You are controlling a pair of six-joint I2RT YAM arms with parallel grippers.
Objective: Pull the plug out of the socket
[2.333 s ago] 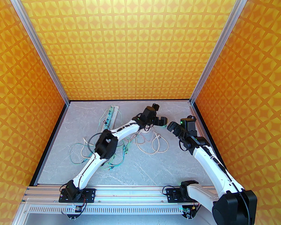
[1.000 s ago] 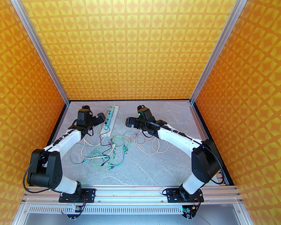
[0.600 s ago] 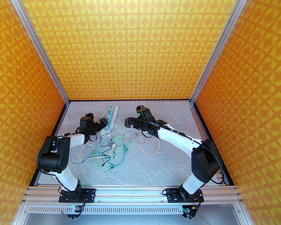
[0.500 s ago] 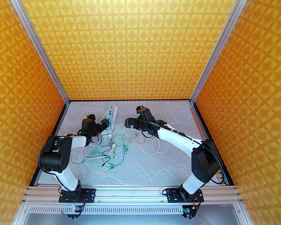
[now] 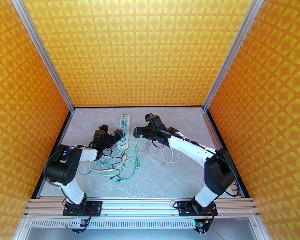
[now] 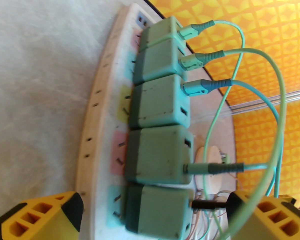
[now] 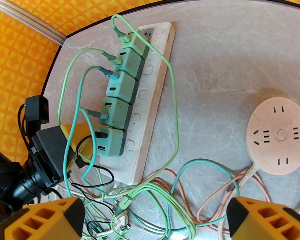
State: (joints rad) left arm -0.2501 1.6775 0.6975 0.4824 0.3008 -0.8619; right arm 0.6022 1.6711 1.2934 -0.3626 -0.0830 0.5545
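A white power strip (image 7: 150,101) is laid on the grey table (image 5: 170,174), and five green plugs (image 7: 121,87) are seated along it in a row, pressed side by side. The left gripper (image 6: 155,206) is held wide open at the strip's near end, turned on its side, and the nearest plug (image 6: 160,214) is seen between its jaws; contact cannot be made out. A black cable (image 6: 207,204) is stuck into that plug's face, and a green cable (image 6: 285,104) is looped across the upper finger (image 6: 270,214). The right gripper (image 7: 155,209) is likewise spread open and empty, held above a tangle of green cables (image 7: 152,194) and pink cables (image 7: 215,196), between the strip and a round white socket (image 7: 277,136).
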